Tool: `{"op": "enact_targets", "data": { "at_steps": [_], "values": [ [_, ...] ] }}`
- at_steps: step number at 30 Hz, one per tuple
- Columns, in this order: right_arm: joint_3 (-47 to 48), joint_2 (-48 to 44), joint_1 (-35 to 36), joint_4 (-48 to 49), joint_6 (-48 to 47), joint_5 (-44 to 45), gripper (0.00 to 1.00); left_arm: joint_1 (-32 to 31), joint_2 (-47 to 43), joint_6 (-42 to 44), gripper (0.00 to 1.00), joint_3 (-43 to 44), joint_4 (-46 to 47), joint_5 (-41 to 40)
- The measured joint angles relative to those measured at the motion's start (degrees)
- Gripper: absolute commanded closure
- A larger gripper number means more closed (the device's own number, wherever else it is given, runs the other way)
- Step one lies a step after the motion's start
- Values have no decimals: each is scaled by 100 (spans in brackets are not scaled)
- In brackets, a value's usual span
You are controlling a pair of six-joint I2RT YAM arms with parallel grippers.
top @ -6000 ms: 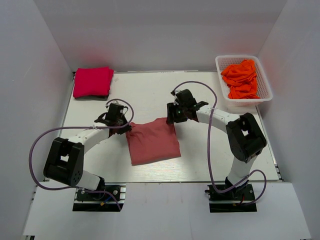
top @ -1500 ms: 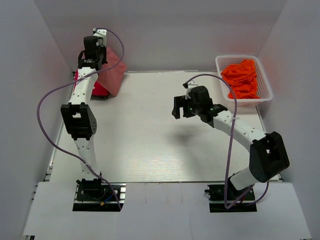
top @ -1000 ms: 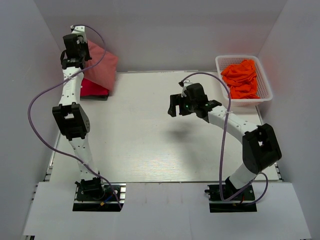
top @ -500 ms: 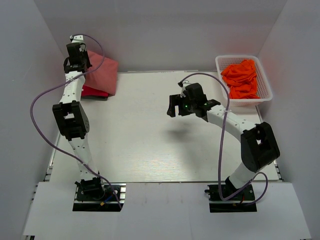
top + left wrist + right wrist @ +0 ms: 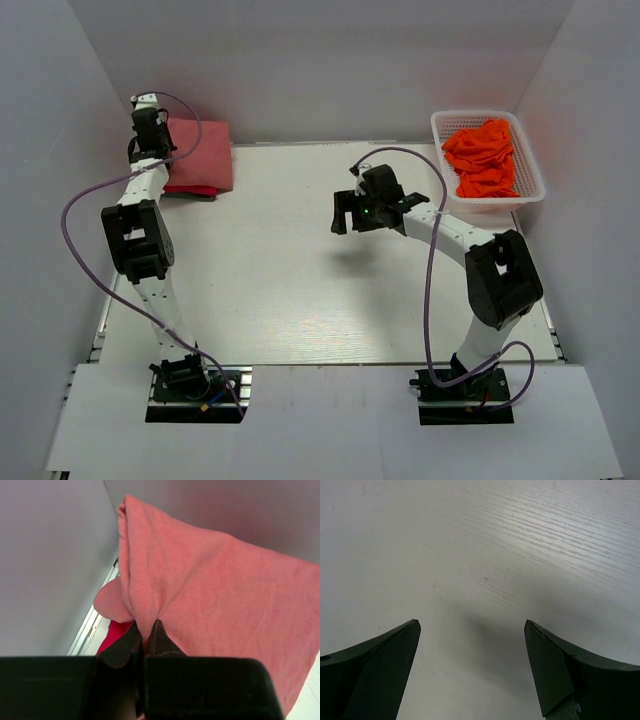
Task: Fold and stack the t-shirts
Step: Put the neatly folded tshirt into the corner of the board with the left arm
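Over the last half second the left gripper (image 5: pixel 148 128) has sunk, laying the salmon shirt (image 5: pixel 203 150) flatter over the crimson shirt (image 5: pixel 192 190) in the far-left corner. It is pinched on the salmon edge and should let go only once the edges line up. The right gripper (image 5: pixel 343 216) hangs mid-table, spread wide and holding nothing.

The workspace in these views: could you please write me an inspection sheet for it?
Surface: white table, no stains seen.
Job's things: salmon-pink t-shirt folded, draped over crimson t-shirt, far left corner; orange t-shirts crumpled in basket, far right.
Clutter: nothing seen.
End effectors: left end effector shut on the salmon-pink t-shirt's edge; right end effector open above the table, empty.
Cables: purple cables loop off both arms.
Surroundings: white walls on three sides.
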Motion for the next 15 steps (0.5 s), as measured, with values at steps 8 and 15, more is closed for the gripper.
{"op": "enact_targets", "data": {
  "at_steps": [8, 15],
  "values": [
    [61, 59, 0, -223, -4, 2, 10, -26, -70, -98, 0, -46, 334, -297],
    [59, 59, 0, -319, -4, -2, 10, -24, -122, -240, 0, -33, 321, -433]
  ]
}}
